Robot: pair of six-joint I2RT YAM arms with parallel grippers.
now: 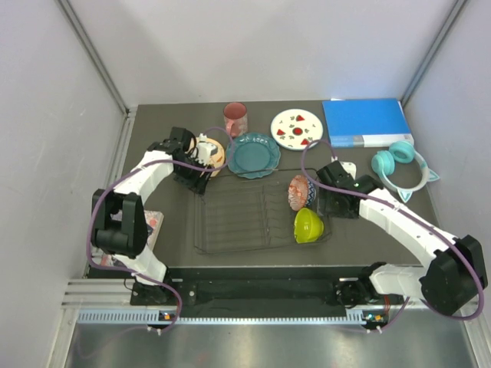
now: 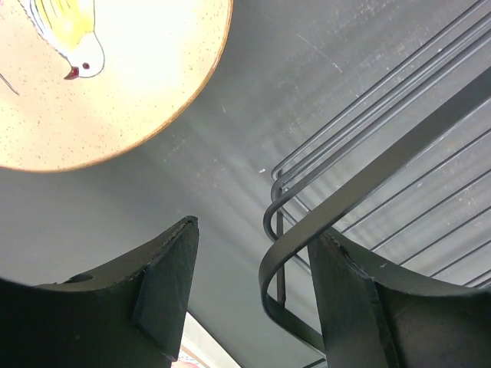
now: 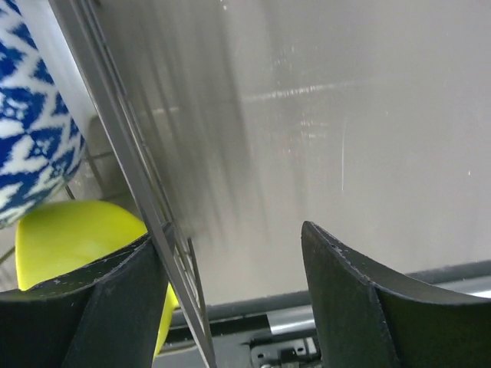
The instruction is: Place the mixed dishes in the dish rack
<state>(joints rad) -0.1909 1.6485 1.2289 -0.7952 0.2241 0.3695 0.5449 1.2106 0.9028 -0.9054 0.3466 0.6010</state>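
Observation:
The black wire dish rack [image 1: 238, 218] sits mid-table, with a pink patterned bowl [image 1: 299, 192] on its side and a lime-green bowl [image 1: 308, 225] at its right end. Behind it lie a teal scalloped plate [image 1: 253, 155], a white plate with red marks [image 1: 297, 129] and a pink-red mug [image 1: 235, 117]. My left gripper [image 1: 198, 180] is open at the rack's back-left corner, beside the cream-yellow plate [image 1: 212, 153]. In the left wrist view the rack's corner rim [image 2: 337, 203] lies against the right finger. My right gripper [image 1: 331, 201] is open at the rack's right edge; its wire [image 3: 138, 192] runs by the left finger.
A blue binder [image 1: 365, 123] lies at the back right, with teal cat-ear headphones [image 1: 400, 165] in front of it. A small flat printed item [image 1: 155, 224] lies under the left arm near the table's left edge. Grey walls enclose the table on three sides.

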